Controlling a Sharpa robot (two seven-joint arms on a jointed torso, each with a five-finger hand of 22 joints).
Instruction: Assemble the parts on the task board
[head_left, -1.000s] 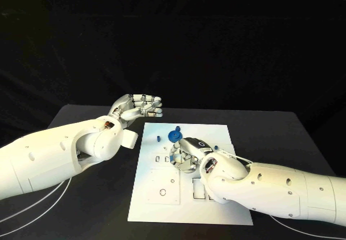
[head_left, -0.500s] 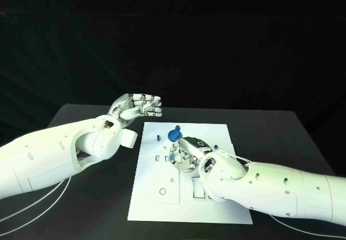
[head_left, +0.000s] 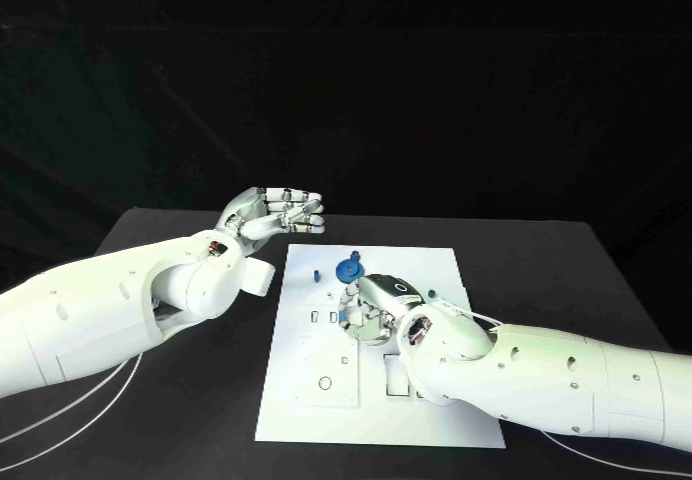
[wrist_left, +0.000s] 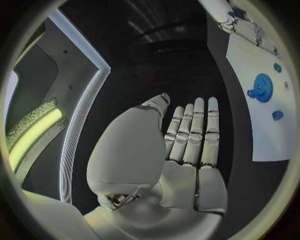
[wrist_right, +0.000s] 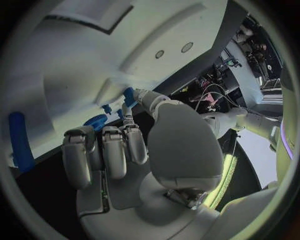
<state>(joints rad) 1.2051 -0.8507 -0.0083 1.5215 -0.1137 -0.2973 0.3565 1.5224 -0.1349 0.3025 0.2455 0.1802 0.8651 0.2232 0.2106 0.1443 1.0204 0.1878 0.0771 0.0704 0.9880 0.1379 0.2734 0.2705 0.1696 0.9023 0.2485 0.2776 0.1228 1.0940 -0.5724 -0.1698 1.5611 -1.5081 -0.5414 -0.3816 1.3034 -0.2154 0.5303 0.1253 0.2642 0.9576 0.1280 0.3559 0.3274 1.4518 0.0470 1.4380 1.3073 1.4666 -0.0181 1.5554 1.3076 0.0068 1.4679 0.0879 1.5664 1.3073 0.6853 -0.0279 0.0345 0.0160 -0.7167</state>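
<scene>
The white task board (head_left: 433, 410) lies in the middle of the table. A blue gear (head_left: 348, 270) and a small blue peg (head_left: 313, 277) stand near its far edge. My right hand (head_left: 379, 306) hovers over the board just behind the gear, fingers curled. In the right wrist view the right hand (wrist_right: 119, 155) pinches a small blue part (wrist_right: 128, 95) between thumb and a finger, close to the gear (wrist_right: 95, 121). My left hand (head_left: 274, 213) hovers off the board's far left corner. Its fingers (wrist_left: 194, 135) lie straight side by side and hold nothing.
The board (wrist_left: 262, 125) carries the gear (wrist_left: 261, 88) and two small blue pieces (wrist_left: 277, 115). A long blue piece (wrist_right: 22, 142) sits at the board's edge in the right wrist view. Black table (head_left: 188, 400) spreads on both sides of the board.
</scene>
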